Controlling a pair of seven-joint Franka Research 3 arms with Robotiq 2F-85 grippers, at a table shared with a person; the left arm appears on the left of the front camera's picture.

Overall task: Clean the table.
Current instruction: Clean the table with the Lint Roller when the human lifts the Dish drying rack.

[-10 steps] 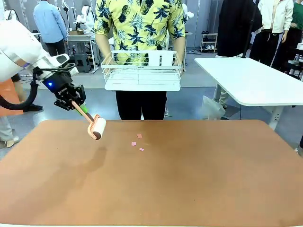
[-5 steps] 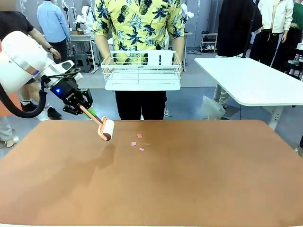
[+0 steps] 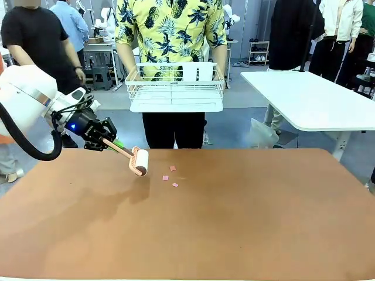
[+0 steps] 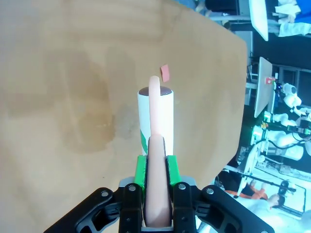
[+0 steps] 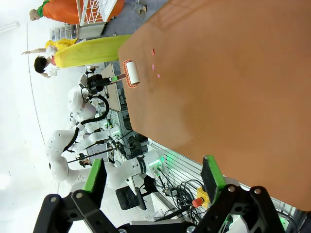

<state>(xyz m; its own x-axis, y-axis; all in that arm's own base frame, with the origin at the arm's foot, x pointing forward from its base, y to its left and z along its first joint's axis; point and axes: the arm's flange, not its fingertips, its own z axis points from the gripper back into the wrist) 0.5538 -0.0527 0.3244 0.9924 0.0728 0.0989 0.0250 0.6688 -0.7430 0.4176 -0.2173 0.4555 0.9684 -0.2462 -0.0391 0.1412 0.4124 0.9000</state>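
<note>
Across the foreground spreads the terracotta table (image 3: 234,234), and the right pincer (image 5: 153,175) faces it with jaws spread, empty. Farther out at the left, the left pincer (image 3: 110,142) clamps the handle of a lint roller (image 3: 139,161), its white head near small pink scraps (image 3: 170,176). Beyond the far edge a person (image 3: 173,29) holds a white wire basket (image 3: 176,88).
</note>
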